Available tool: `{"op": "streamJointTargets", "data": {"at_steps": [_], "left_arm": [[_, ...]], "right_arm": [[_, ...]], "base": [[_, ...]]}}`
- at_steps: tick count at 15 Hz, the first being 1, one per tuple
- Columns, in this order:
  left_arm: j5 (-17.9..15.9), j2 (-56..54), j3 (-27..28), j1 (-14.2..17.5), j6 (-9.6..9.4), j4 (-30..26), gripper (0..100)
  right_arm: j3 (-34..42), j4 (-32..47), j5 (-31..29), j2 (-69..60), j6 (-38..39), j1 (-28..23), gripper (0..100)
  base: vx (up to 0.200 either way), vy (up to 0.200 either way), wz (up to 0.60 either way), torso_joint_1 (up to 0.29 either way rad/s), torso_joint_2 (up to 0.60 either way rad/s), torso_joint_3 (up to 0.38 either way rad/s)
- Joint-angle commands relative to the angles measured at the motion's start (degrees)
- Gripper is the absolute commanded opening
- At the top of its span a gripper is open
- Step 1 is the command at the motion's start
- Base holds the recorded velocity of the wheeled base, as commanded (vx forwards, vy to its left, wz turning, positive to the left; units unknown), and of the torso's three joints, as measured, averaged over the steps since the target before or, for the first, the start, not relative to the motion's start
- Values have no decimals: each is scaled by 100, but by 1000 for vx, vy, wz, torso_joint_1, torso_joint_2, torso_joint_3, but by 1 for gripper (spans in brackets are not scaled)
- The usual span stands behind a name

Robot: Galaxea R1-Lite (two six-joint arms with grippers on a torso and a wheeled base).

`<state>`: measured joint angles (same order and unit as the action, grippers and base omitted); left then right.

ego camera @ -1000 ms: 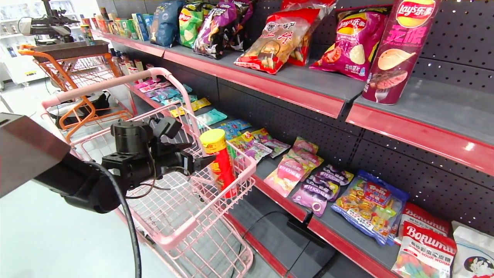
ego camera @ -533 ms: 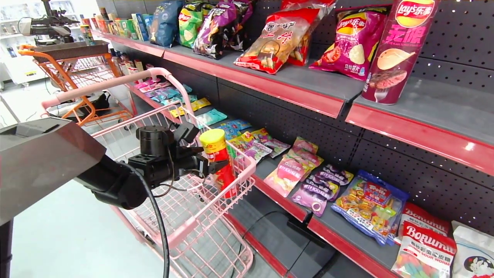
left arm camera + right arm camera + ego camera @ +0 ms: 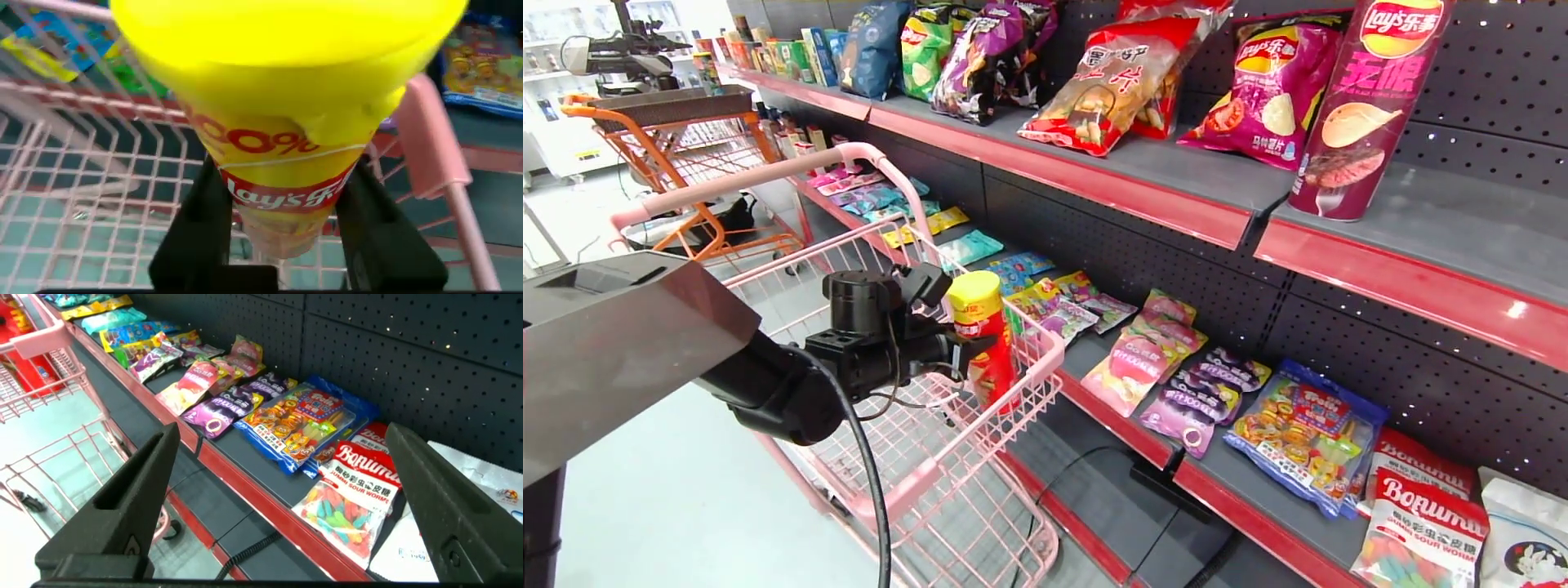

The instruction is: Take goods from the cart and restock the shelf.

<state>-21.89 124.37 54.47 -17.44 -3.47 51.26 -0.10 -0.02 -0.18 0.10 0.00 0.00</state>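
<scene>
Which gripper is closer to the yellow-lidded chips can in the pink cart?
Left. The left gripper is right at the can; the right gripper is off over candy bags on the lower shelf.

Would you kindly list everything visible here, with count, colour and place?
chip can: one, red with yellow lid, upright in the pink cart
tall can: one, purple, upper shelf, right end
chip bags: about six, blue, green, purple, red, magenta, upper shelf
candy bags: many, mixed colours, lying flat on the lower shelf
shelves: three, grey with red edges
pink cart: one, beside the shelves
orange cart: one, behind the pink cart
cable: one, black, under the lower shelf
left gripper: black, closed around the chip can
right gripper: black, open, above the lower shelf
</scene>
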Motion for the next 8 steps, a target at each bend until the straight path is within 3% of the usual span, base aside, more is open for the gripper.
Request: {"op": "streamJointTargets", "data": {"at_steps": [1, 3, 6, 8], "left_arm": [[115, -888, -279, 66, 198, -257, 0], [133, -2075, -613, 242, 506, -1039, 0], [309, -3964, -1290, 681, 506, -1268, 0], [326, -5502, -1694, 874, 497, -2182, 0]], "right_arm": [[1, -6, 1, -1, -9, 0, 100], [1, -6, 9, -1, -9, 0, 100], [1, -6, 9, -1, -9, 0, 100], [1, -6, 9, -1, 0, 0, 100]], "base": [[0, 0, 0, 0, 0, 0], [0, 0, 0, 0, 0, 0], [0, 0, 0, 0, 0, 0], [0, 0, 0, 0, 0, 0]]}}
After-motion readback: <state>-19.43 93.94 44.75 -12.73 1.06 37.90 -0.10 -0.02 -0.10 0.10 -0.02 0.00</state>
